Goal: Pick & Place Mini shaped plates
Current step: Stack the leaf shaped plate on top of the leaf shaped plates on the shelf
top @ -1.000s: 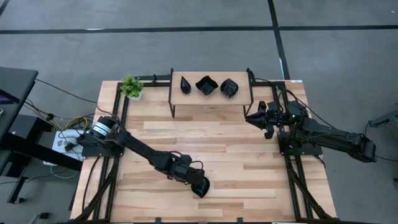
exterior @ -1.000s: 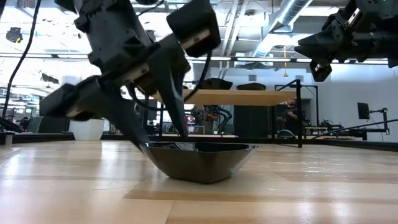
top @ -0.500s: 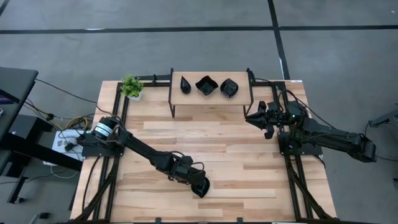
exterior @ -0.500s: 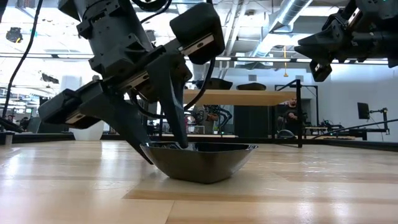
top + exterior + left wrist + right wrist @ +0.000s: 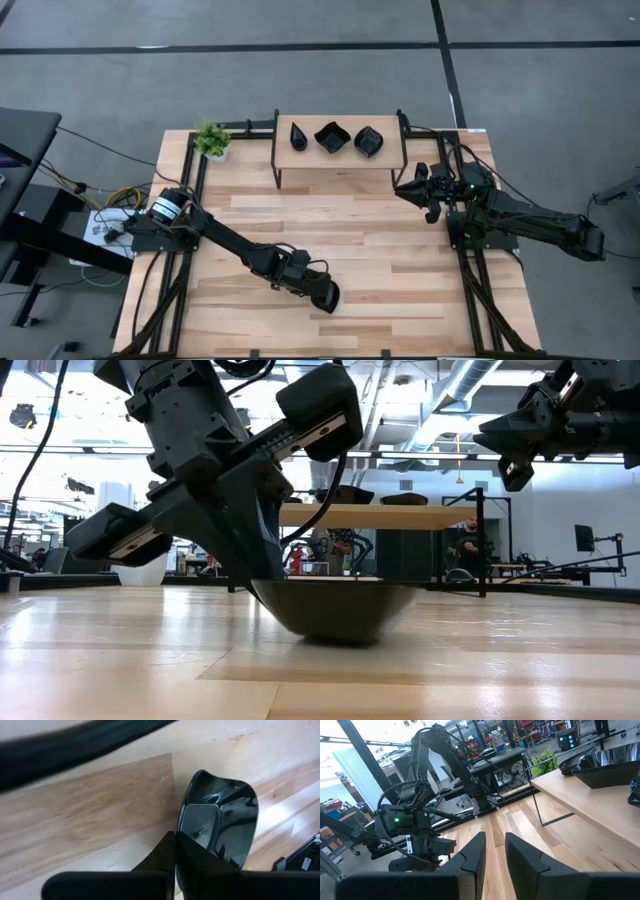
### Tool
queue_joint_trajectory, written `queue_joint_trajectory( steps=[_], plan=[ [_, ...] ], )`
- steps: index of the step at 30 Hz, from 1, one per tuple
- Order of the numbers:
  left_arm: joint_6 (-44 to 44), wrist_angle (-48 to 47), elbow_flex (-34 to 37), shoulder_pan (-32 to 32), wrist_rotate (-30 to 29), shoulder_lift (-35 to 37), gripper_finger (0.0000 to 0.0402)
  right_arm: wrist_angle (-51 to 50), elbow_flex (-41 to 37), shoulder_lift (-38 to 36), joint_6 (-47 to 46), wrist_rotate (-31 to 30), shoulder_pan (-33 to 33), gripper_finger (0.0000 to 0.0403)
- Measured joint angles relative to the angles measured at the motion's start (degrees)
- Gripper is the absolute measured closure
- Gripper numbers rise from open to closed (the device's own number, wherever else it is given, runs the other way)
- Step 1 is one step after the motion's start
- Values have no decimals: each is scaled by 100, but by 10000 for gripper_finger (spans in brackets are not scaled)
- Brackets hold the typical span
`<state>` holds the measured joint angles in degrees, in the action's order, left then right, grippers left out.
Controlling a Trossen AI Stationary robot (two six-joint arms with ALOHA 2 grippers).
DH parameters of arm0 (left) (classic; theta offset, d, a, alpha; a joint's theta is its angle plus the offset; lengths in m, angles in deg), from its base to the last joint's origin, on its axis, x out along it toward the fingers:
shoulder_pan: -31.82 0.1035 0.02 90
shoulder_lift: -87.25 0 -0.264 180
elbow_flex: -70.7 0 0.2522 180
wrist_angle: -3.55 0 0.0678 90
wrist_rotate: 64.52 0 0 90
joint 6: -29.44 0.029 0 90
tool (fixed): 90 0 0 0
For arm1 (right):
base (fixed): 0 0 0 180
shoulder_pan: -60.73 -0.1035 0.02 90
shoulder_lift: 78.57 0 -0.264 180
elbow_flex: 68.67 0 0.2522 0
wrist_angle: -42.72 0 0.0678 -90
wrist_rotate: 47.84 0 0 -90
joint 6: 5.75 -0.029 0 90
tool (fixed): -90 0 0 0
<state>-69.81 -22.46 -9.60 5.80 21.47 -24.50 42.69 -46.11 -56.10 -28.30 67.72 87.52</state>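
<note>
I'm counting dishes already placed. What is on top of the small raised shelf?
Three black dishes sit in a row on the shelf. Nothing else shows there; the space beneath it is hidden from above.

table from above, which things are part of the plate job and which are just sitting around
Part of the job:
- black plate near the table's front edge, gripped at its rim by the left hand
- three black plates on the raised shelf

Just sitting around:
- small green plant at the back left corner
- right hand, waiting beside the shelf, holding nothing
</note>
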Motion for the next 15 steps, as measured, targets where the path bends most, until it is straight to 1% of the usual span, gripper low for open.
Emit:
queue_joint_trajectory(
  steps=[4, 6, 8, 12, 15],
  plan=[
    [13, -1, 0, -2, -40, 0, 394, 1, -1, -1, -5, 0, 0, 334],
    [167, 14, 2, -4, -46, 28, 395, 5, 0, -1, -247, 0, 0, 334],
    [507, 63, 2, -16, -146, 114, 396, 9, -1, 0, -869, 0, -2, 334],
    [1264, 102, 2, 16, -710, 517, 397, 48, -2, 1, -2270, -4, -2, 334],
    [1848, 113, 1, 173, -1158, 860, 397, 140, -3, 1, -2602, -8, -2, 334]
  ],
)
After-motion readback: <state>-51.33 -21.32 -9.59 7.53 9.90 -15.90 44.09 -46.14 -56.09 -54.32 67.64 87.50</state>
